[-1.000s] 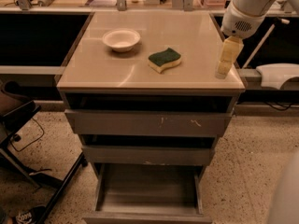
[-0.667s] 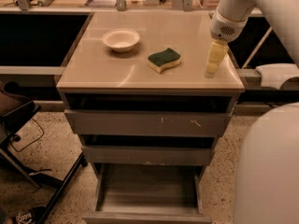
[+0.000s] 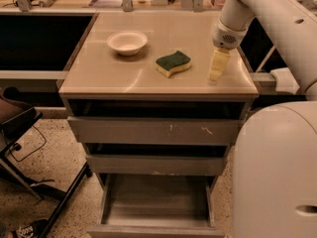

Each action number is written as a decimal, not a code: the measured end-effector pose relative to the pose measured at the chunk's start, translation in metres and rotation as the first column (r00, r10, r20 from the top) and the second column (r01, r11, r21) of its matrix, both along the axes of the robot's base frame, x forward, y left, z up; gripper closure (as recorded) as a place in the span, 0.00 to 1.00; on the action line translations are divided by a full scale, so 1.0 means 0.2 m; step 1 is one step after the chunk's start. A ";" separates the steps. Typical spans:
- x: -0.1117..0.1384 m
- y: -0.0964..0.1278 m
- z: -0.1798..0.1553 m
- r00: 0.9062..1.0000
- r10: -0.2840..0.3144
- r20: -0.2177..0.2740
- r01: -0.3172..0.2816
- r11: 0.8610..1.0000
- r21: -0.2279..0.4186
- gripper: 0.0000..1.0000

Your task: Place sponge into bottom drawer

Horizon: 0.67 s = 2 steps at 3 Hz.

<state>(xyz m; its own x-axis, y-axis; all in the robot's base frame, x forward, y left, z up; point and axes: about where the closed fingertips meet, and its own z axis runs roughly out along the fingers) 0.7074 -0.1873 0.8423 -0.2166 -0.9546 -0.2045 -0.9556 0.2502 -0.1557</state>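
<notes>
Pincer position: the pincer points downward over the right part of the bench, close to the front-right corner, its tip low above the surface; contact with the surface cannot be told.
Pincer state: cannot tell whether it is wide or narrow; it holds nothing.
Arm: the white arm enters from the upper right and descends to the pincer.
Sponge: the sponge lies flat on the bench, green face up, yellow foam showing along its front side, right of centre. It sits left of the pincer and apart from it.
Bowl: a white bowl stands upright toward the back-left part of the bench, well apart from the sponge.
Bottom drawer: the bottom drawer is pulled out far toward the camera, with its bare floor showing.
Upper drawers: the top drawer and the middle drawer each stand slightly out; the top drawer's front carries pale scuff marks.
Robot body: a large white housing fills the lower right, beside the drawers.
</notes>
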 end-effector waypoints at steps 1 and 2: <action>0.02 -0.01 -0.01 1.000 0.014 0.022 -0.016 0.998 0.060 0.00; 0.09 0.12 -0.01 0.994 0.109 0.031 -0.112 0.986 0.127 0.00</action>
